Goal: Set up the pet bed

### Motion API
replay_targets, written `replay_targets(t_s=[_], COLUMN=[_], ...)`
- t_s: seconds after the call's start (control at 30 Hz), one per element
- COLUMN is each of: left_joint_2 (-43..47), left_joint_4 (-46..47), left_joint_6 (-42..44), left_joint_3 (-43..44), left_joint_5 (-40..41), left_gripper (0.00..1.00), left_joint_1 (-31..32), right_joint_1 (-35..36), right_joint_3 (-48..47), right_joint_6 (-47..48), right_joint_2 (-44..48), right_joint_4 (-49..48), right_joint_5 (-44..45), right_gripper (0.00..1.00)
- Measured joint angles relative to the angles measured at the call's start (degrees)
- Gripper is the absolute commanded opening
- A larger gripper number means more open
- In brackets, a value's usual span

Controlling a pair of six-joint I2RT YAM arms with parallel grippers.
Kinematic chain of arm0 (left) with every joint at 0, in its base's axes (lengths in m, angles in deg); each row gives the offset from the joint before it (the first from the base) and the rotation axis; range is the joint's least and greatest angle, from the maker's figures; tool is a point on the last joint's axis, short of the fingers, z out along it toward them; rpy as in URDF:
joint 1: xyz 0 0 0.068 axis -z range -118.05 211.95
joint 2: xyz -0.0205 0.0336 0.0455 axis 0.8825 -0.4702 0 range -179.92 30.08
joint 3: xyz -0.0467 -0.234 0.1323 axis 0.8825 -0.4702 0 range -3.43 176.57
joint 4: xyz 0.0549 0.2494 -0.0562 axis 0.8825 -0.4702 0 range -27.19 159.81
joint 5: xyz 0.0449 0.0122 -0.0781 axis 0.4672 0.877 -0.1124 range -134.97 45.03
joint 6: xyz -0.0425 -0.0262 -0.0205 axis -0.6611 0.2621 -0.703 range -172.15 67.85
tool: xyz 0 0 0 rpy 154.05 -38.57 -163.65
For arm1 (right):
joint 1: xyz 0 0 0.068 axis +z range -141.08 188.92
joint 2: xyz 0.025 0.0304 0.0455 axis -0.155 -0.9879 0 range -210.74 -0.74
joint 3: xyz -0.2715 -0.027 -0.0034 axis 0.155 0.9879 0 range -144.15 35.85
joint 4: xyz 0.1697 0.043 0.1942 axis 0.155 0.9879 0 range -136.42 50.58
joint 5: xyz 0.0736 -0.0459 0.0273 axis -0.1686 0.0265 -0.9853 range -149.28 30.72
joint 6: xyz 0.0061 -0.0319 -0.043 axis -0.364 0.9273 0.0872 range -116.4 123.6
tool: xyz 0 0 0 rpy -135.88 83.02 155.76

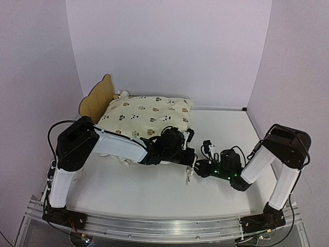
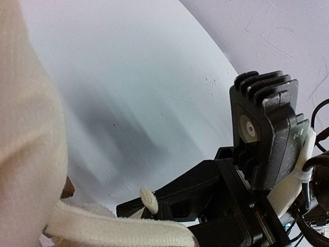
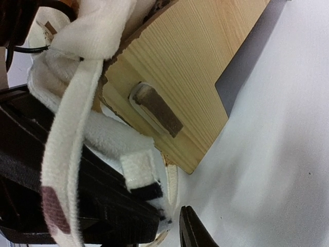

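While left tool (image 1: 190, 136) is hovering by pet bed (image 3: 190, 67), I am finding it shut and I cannot tell right tool's opening | white strap (image 3: 77, 118) draping right tool (image 3: 172, 226) | white tabletop (image 1: 154, 190), lilac walls (image 1: 169, 46)

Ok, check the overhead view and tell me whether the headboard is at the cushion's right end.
No, the plywood headboard stands up at the left end of the bear-print cushion.
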Motion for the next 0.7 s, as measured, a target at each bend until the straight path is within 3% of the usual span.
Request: replay_targets(t_s=[0.2, 0.47, 0.6, 0.7], left_joint_2=[0.5, 1.8, 3.2, 4.3], left_joint_4=[0.1, 0.0, -0.3, -0.9], left_joint_6=[-0.2, -0.3, -0.4, -0.6], left_joint_3=[0.0, -1.1, -2.5, -3.6], left_joint_5=[-0.2, -0.4, -1.0, -1.3], left_gripper=[0.00, 0.02, 0.13, 0.26], left_joint_1=[-0.1, -0.1, 0.0, 0.2], right_joint_1=[0.0, 0.0, 0.0, 0.0], right_joint_3=[-0.3, -0.6, -0.7, -0.7], right_joint_6=[-0.6, -1.2, -1.2, -1.4], right_joint_2=[0.0, -0.5, -0.7, -0.7], right_joint_4=[-0.8, -1.5, -2.0, -2.7], right_joint_5=[-0.2, -0.1, 0.2, 0.8], right_gripper=[0.06, 0.00, 0.00, 0.00])
